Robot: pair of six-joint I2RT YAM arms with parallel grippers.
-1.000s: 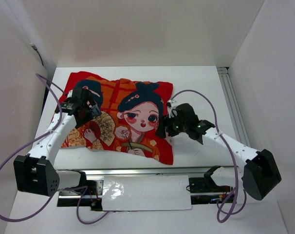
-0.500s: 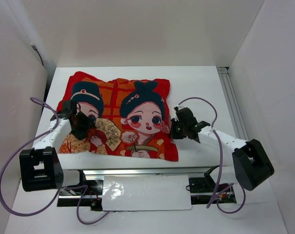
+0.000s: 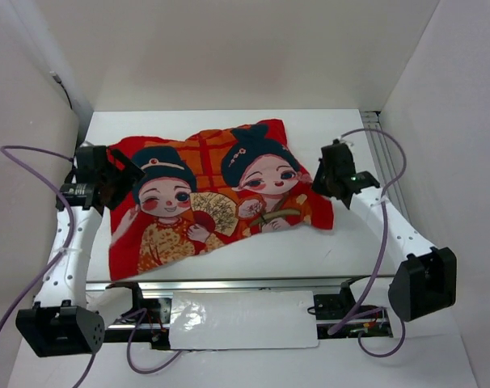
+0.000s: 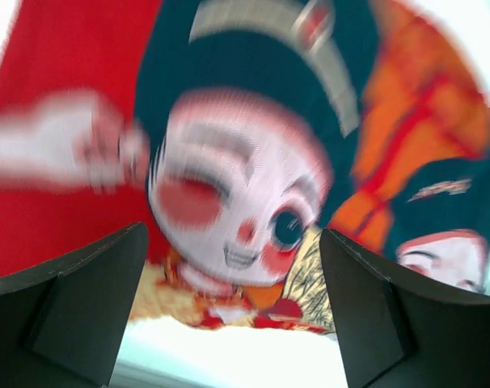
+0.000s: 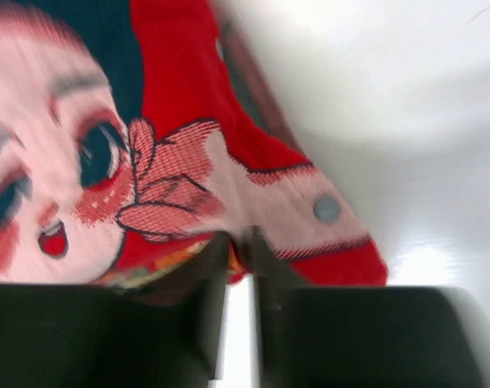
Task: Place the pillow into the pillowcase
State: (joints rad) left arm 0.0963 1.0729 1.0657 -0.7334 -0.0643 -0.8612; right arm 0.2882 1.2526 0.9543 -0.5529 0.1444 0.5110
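The red pillowcase [image 3: 221, 194] with two cartoon figures lies spread and rumpled across the table, its right end raised. My right gripper [image 3: 330, 174] is shut on the case's right edge; in the right wrist view the fingers [image 5: 209, 275] stand close together with a fold of the pillowcase [image 5: 180, 186] pinched between them. My left gripper [image 3: 109, 174] is open and empty at the case's left edge; in the left wrist view its gripper [image 4: 233, 238] hovers over the printed face on the pillowcase [image 4: 237, 186], blurred. No bare pillow shows in any view.
A metal rail [image 3: 384, 162] runs along the table's right side and another [image 3: 229, 284] along the front. A white sheet [image 3: 237, 319] lies between the arm bases. White walls enclose the table on three sides.
The right gripper has pulled the case's right edge back and to the right, lifting and turning the case. The left gripper has let go and drawn back to the left edge.
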